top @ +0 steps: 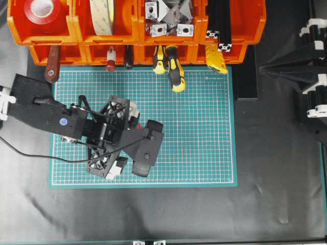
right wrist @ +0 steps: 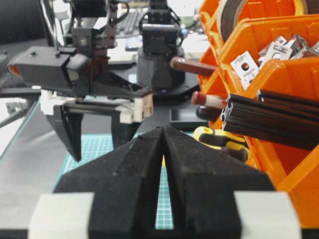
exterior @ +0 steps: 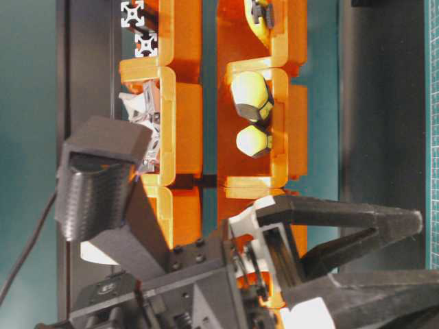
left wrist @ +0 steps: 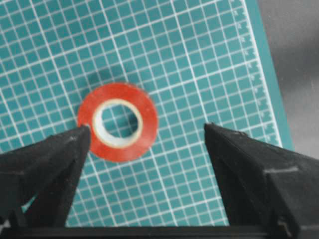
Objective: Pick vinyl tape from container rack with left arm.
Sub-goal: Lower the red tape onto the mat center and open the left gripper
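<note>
Red tape (left wrist: 118,122) lies flat on green mat (left wrist: 199,64), clear of the rack (top: 76,30). Left gripper (left wrist: 147,144) jaws spread wide, holding nothing; fingertips well above the roll. Right gripper (right wrist: 163,149) jaws closed, empty.

Your overhead view looks straight down on the cutting mat (top: 204,127), rack (top: 76,30) along the top edge. The table-level view sits rotated, close behind the left arm (exterior: 206,288). Both wrist views look past their own jaws; all four share the mat or rack
</note>
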Controlling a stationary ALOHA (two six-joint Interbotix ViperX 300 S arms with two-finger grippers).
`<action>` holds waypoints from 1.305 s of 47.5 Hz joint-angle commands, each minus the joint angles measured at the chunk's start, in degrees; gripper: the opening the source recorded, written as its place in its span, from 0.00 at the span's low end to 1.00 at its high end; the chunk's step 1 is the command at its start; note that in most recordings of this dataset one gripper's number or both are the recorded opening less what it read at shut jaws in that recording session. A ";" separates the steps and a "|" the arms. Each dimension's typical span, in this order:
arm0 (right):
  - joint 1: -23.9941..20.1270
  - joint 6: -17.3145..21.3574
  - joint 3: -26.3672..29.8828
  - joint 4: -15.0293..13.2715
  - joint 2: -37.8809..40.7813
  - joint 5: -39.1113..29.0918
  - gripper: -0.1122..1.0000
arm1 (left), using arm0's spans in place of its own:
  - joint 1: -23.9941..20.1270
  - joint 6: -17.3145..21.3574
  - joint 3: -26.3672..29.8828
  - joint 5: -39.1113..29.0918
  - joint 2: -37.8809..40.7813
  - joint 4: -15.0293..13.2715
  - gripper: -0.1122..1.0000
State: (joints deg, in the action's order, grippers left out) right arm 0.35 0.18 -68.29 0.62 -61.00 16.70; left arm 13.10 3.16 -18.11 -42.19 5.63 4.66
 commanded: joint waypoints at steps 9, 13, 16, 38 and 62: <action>0.09 0.00 1.41 0.18 0.35 0.00 0.10 | -0.62 -1.05 0.18 -2.72 -5.62 0.00 0.88; 0.09 0.00 1.41 0.18 0.35 0.00 0.10 | -0.62 -1.32 0.18 -5.54 -8.79 0.00 0.88; 0.09 -0.09 1.41 0.18 0.35 0.00 0.10 | -0.53 -1.85 0.18 -7.29 -11.34 0.00 0.88; 0.09 -0.09 1.41 0.18 0.09 0.09 0.10 | 2.20 -11.16 -7.29 -7.21 -36.21 -0.09 0.88; 0.09 0.09 1.58 0.18 -0.88 -0.09 0.10 | 1.23 -12.83 -23.29 4.57 -61.26 0.00 0.88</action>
State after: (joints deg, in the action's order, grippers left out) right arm 0.35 0.18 -68.29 0.70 -62.05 16.70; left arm 15.03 -9.76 -40.25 -39.99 -53.00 4.57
